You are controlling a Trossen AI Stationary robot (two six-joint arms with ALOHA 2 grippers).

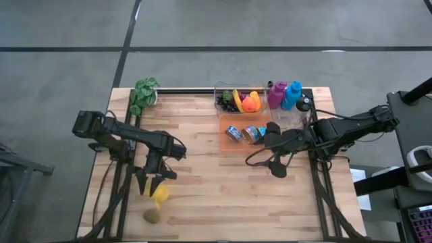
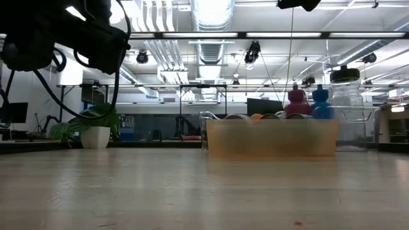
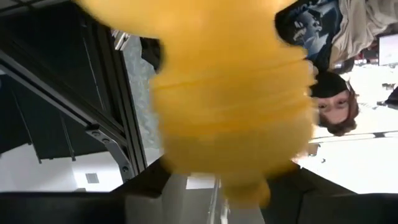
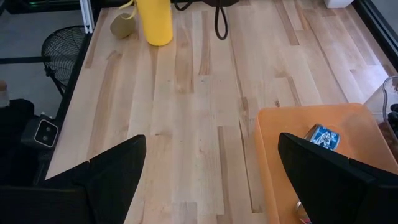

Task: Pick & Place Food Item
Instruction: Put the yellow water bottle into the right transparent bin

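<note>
A ridged yellow food item (image 1: pixel 160 196) stands near the table's near-left corner. In the right wrist view the yellow food item (image 4: pixel 154 22) looks upright, its lower end at the tabletop. My left gripper (image 1: pixel 150 183) points at it from the far side, fingers apart. In the left wrist view the item (image 3: pixel 230 106) fills the picture, blurred. A small olive-brown fruit (image 1: pixel 152 216) lies on the wood just nearer the front edge. My right gripper (image 1: pixel 277 169) hangs open over the table's middle right, with nothing between its fingers (image 4: pixel 112 174). My left gripper stands at the yellow item's upper part (image 1: pixel 157 189), coming about level from the table's far side. I cannot tell whether its fingers touch it: the item itself fills the wrist view and hides the place of contact.
An orange tray (image 1: pixel 229 145) with cans sits at the back right, beside a clear bin of fruit (image 1: pixel 236 101), magenta and blue bottles (image 1: pixel 283 94) and a black-lidded jar (image 1: pixel 304 104). A potted plant (image 1: pixel 144 94) stands at the far left. A person (image 3: pixel 336 106) shows beyond the table.
</note>
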